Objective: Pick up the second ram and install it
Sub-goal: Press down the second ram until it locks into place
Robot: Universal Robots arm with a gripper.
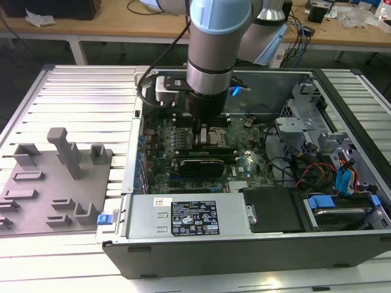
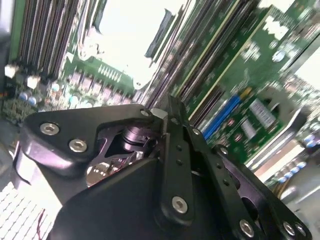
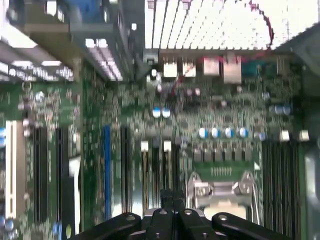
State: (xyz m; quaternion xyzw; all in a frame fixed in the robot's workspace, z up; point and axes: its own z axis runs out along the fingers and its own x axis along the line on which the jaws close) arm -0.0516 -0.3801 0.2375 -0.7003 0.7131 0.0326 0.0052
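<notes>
silver metal slats make up the table (image 1: 85, 91), and on it lies an open computer case (image 1: 244, 256) with its green board (image 1: 244, 162) facing up. the robot arm (image 1: 217, 36) reaches straight down into the case. its gripper (image 1: 204, 135) sits low over the board, right by the square silver socket (image 1: 215, 133).

in both wrist views the black gripper (image 2: 167, 107) (image 3: 172, 197) has its jaws pulled in narrow - the tips look almost pressed together. i cannot tell if anything thin is pinched between them.

the second ram looks to be the long, thin, dark stick (image 1: 211, 148) lying along the near side of the socket, just under the gripper, but i cannot be sure of that. it sits between the socket and the wide black card (image 1: 198, 166).

in the first wrist view the socket (image 3: 222, 192) is just beside the gripper tips, with long black slots (image 3: 160, 170) next to it and a blue slot (image 3: 106, 165) further off. in the second wrist view the socket (image 2: 135, 35) shines bright beyond the tips.

a silver box with a label (image 1: 189, 217) fills the near edge of the case. on the exterior view's left, well apart from the case, a grey tray (image 1: 36, 195) holds grey blocks - one tall post (image 1: 64, 149) stands up.
</notes>
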